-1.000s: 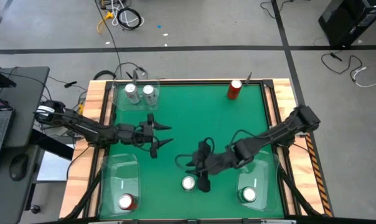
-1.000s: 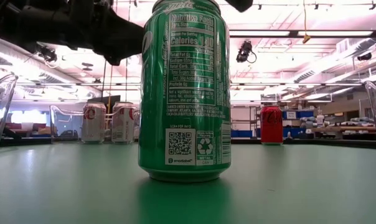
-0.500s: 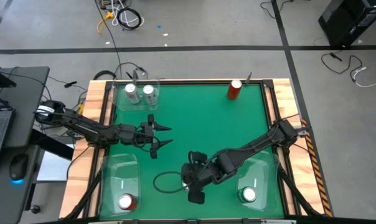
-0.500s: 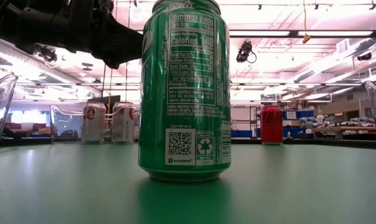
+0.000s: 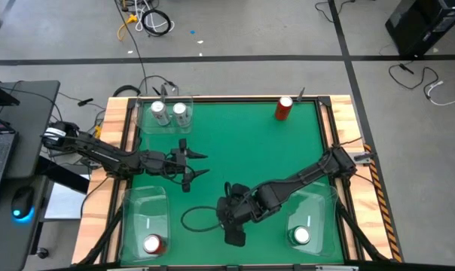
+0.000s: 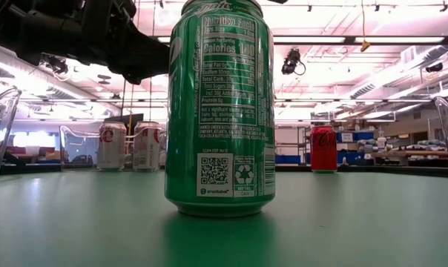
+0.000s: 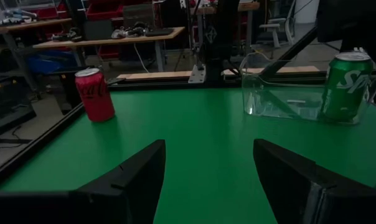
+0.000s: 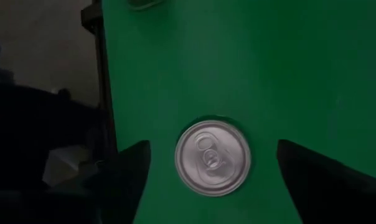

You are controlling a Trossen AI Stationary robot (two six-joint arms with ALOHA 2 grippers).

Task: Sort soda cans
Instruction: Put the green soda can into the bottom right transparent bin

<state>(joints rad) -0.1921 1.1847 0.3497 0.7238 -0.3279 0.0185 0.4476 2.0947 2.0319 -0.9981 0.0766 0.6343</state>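
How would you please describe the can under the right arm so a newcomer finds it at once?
On the green table, look along the near edge between the two clear plastic bins. The upright green metal soda can stands loose there, directly beneath the open right hand; the other green can sits inside a bin.

Evenly lit from overhead on the green table (image 5: 235, 143). Bright ceiling strips flaring pinkish-white at twelve o'clock behind the green can (image 6: 221, 111), soft reflection beneath it. Both wrist views dim, murky. Dark fingers (image 8: 122, 180) blurred, out of focus.
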